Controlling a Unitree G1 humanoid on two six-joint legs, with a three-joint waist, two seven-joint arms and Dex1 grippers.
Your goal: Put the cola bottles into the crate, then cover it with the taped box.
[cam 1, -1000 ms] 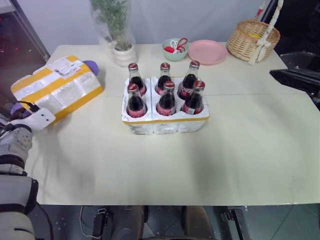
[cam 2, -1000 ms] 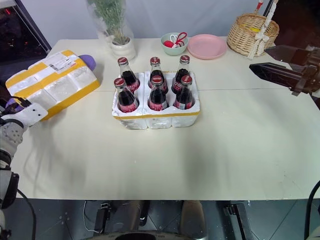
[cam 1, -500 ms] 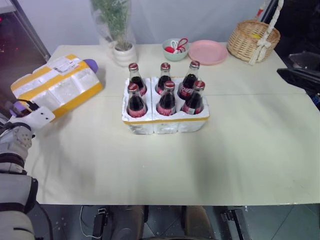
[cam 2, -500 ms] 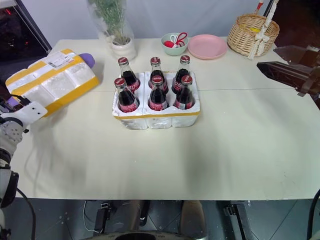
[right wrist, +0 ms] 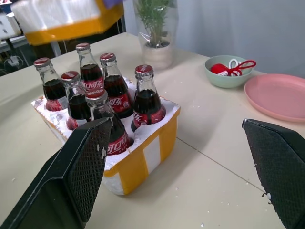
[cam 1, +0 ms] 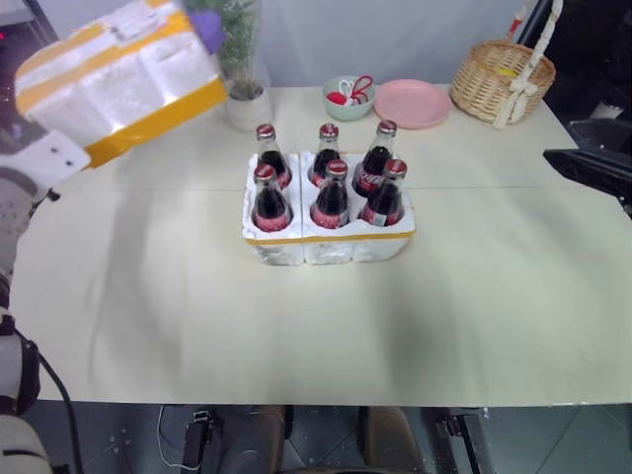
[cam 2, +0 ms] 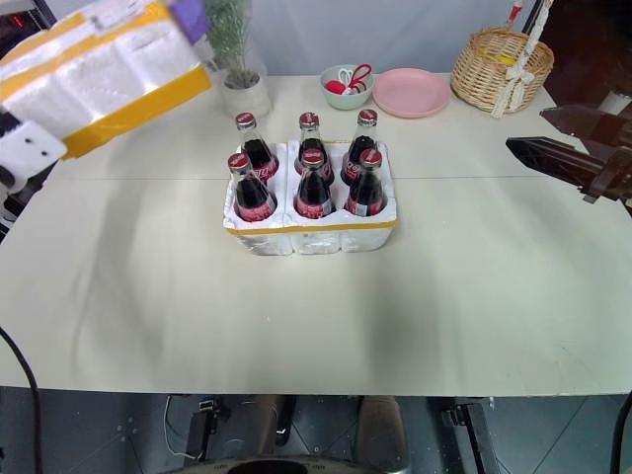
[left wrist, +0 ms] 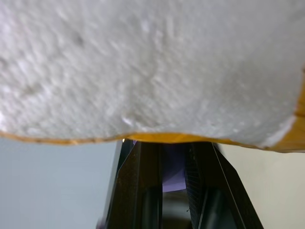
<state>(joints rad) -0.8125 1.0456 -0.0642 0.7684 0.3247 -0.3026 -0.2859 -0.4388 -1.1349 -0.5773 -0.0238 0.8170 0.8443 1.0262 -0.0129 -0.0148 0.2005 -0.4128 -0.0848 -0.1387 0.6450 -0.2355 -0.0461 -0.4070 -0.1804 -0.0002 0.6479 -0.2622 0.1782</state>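
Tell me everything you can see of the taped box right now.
The taped box is a white foam box wrapped in wide yellow tape stripes, with a purple flap at its far end and a white label on top. It hangs tilted in the air above the table's far left corner, off the surface, in front of the potted plant. The left gripper is shut on its near edge; in the left wrist view its rough foam underside shows.

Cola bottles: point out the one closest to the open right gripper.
The front-row cola bottle at the crate's right end; the other five stand farther from the right gripper.
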